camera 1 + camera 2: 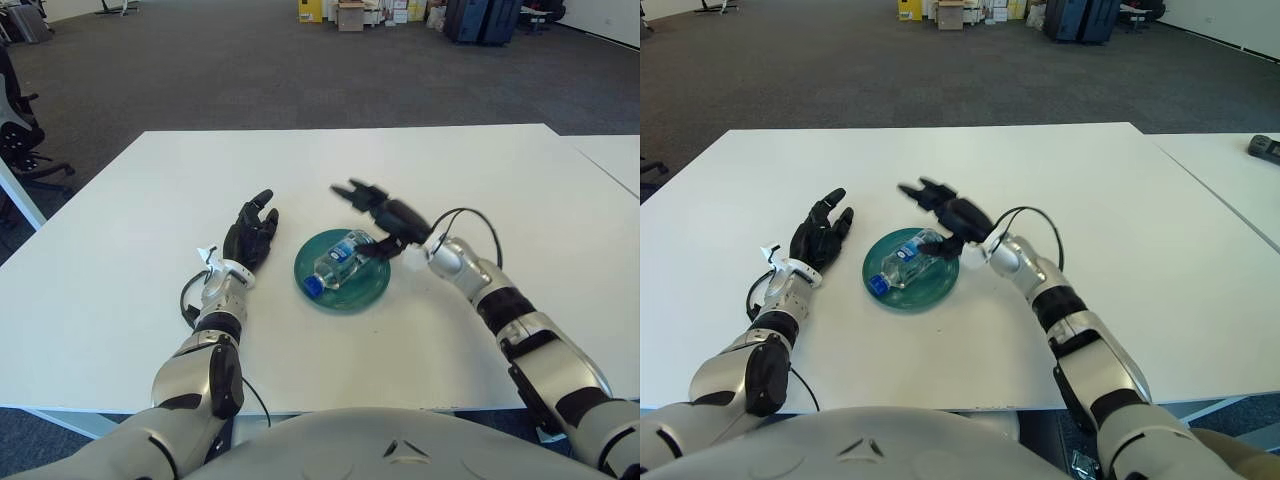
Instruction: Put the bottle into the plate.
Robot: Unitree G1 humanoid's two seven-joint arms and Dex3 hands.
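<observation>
The bottle (341, 259) lies on its side inside the green plate (365, 295), with the blue cap pointing toward the robot. The right hand (378, 208) hovers just behind the bottle's far end, its fingers spread and released, grasping nothing. I judge the bottle is already placed, so the fingers are open to let it rest. The left hand (250, 234) shows just left of the plate, fingers relaxed and extended, holding nothing.
</observation>
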